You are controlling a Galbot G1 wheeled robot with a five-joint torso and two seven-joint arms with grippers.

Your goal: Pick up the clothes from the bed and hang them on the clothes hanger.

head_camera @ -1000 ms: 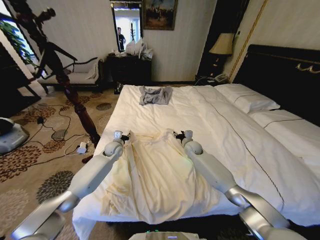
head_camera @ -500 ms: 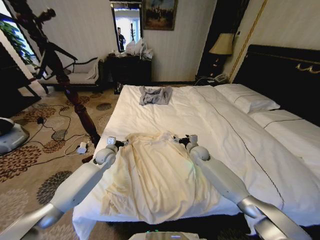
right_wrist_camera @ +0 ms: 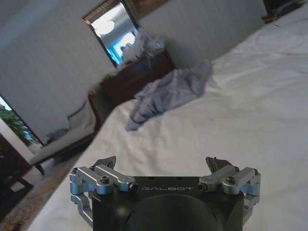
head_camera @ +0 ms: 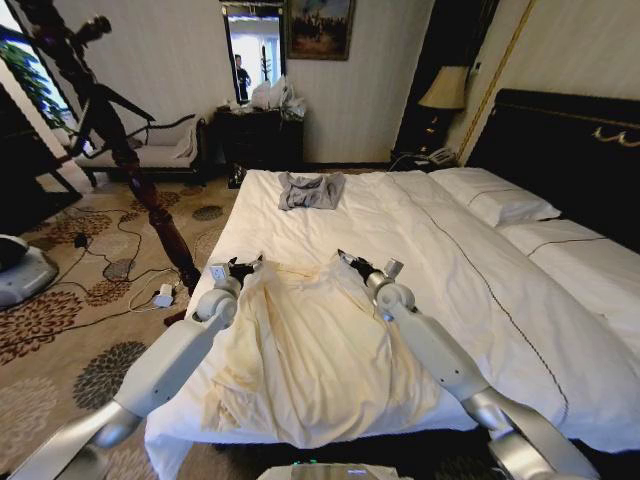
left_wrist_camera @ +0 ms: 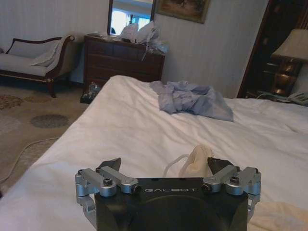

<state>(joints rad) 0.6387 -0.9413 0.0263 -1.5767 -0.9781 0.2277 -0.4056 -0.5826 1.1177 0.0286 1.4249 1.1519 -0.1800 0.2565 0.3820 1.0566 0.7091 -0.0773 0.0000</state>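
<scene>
"GALBOT" on both claw housings

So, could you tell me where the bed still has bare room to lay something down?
The bed is bare between the grey garment and the clothes, and on the wide strip from the clothes toward the pillows. The near-left part is crowded: the clothes lie there, with the left gripper and right gripper at the collar end.

hotel-style bedroom, wide white bed [head_camera: 470, 250], black headboard [head_camera: 560, 150], bedside lamp [head_camera: 445, 90], patterned carpet [head_camera: 60, 330]
</scene>
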